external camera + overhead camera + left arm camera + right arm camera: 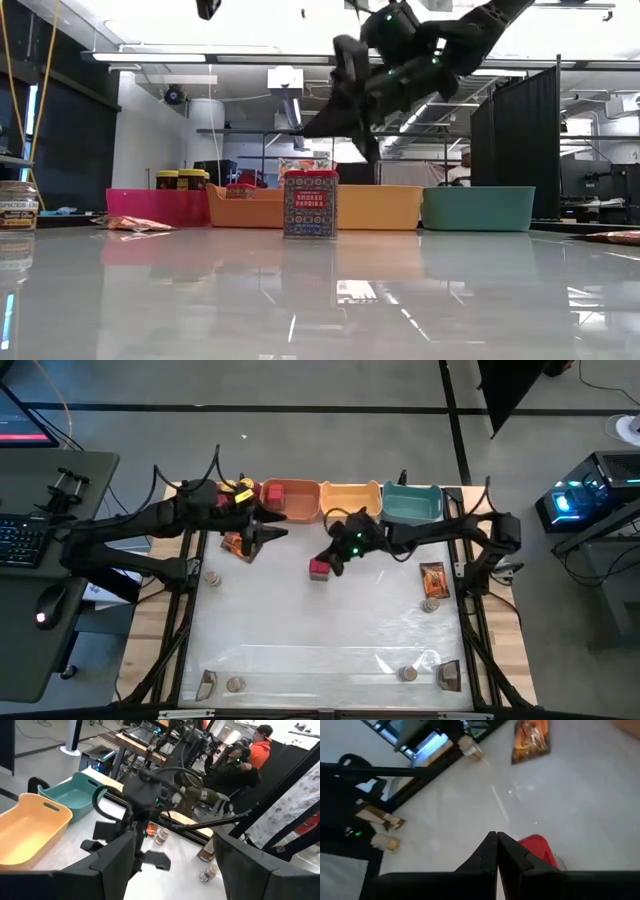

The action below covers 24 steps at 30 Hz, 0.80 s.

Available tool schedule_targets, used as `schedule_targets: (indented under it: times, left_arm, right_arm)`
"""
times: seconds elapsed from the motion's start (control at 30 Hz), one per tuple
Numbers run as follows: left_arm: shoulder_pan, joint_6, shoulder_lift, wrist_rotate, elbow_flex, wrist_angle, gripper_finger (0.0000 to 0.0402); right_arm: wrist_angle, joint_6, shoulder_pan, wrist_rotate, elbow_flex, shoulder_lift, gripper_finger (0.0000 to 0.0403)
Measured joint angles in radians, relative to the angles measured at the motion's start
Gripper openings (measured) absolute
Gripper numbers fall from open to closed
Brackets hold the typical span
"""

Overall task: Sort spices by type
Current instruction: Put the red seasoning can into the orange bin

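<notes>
Low view shows ceiling lights mirrored in the glossy table point(320, 300); right gripper point(496, 851) fingers closed empty above red box point(310, 204), left gripper point(172, 857) fingers open.

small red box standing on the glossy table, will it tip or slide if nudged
The small red box stands upright on a narrow base, so a high push likely tips it. The glossy white table looks slick, so a low push probably slides it.

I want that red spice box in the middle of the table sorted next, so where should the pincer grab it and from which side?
The red box stands upright, clear of the bins. Probably come straight down and pinch its two broad faces near the top. The right pincer, fingers shut, hovers just above it and would need to open first.
</notes>
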Motion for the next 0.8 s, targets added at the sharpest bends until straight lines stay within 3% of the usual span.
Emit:
schedule_targets:
  times: [0.17, 0.3, 0.6, 0.8]
  left_arm:
    - [-0.009, 0.057, 0.017, -0.044, 0.001, -0.011, 0.0256]
    - [-0.036, 0.187, 0.132, -0.049, 0.024, -0.140, 0.0256]
    - [-0.087, 0.529, 0.505, -0.104, 0.181, -0.261, 0.0258]
    - [-0.090, 0.643, 0.646, -0.168, 0.307, -0.368, 0.0268]
  right_arm:
    - [-0.071, -0.078, -0.037, -0.042, 0.001, -0.146, 0.0000]
    - [-0.247, -0.137, -0.064, -0.029, 0.002, -0.303, 0.0000]
    - [-0.629, -0.166, -0.071, 0.143, 0.002, -0.640, 0.0000]
    - [-0.767, -0.150, -0.036, 0.235, 0.002, -0.741, 0.0000]
